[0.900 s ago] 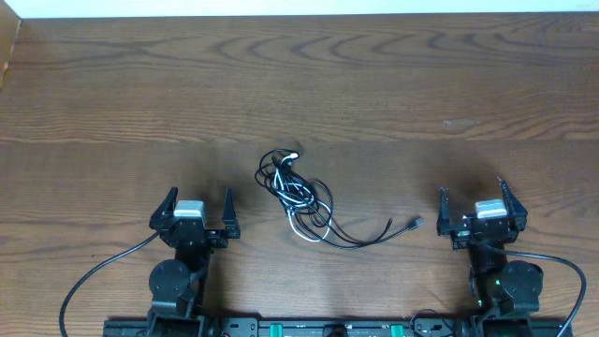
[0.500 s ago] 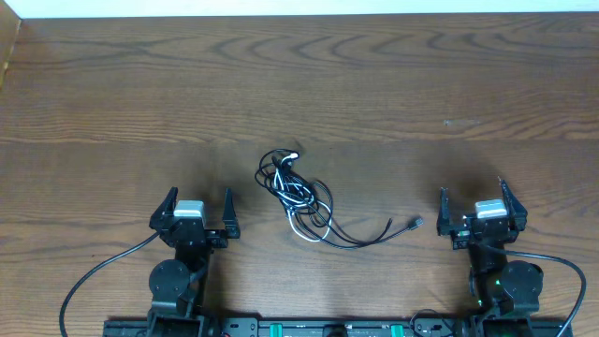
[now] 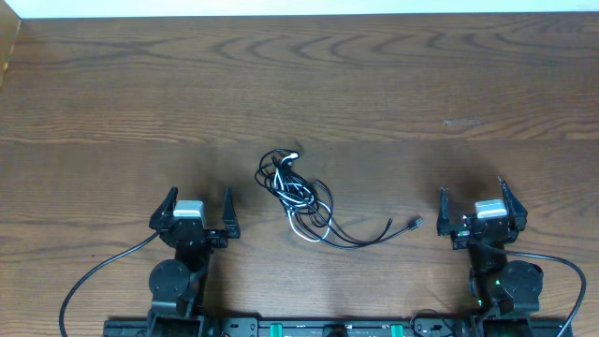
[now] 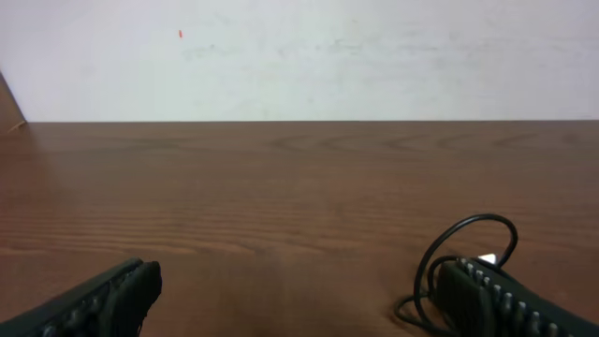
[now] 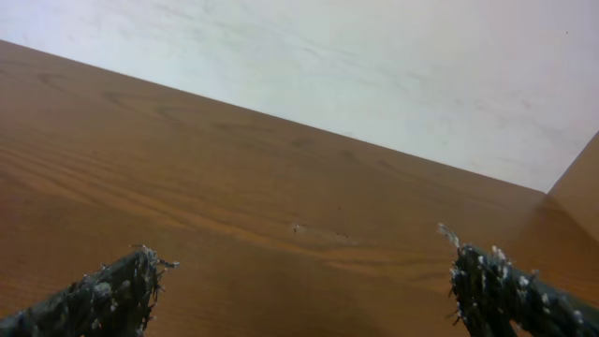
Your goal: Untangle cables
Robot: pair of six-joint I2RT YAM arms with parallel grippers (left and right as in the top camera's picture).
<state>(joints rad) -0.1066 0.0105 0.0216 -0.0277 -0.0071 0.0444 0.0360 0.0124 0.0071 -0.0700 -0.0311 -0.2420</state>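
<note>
My left pincer [image 3: 199,197] and right pincer [image 3: 472,192] sit by the near edge of the table [image 3: 374,94], one toward each near corner, both with fingers spread wide and nothing between them. The cables [image 3: 298,197], black ones snarled with a white one, lie in a heap about mid-table. They are apart from both pincers, with loose black ends trailing toward the right one.

You have a dark brown, wood-grained desk [image 3: 374,84] filling the overhead view. A white wall [image 4: 374,56] rises behind its far edge. Note a small pale scuff [image 3: 460,122] on the desk's right half, and a tiny red speck [image 4: 181,34] on the wall.
</note>
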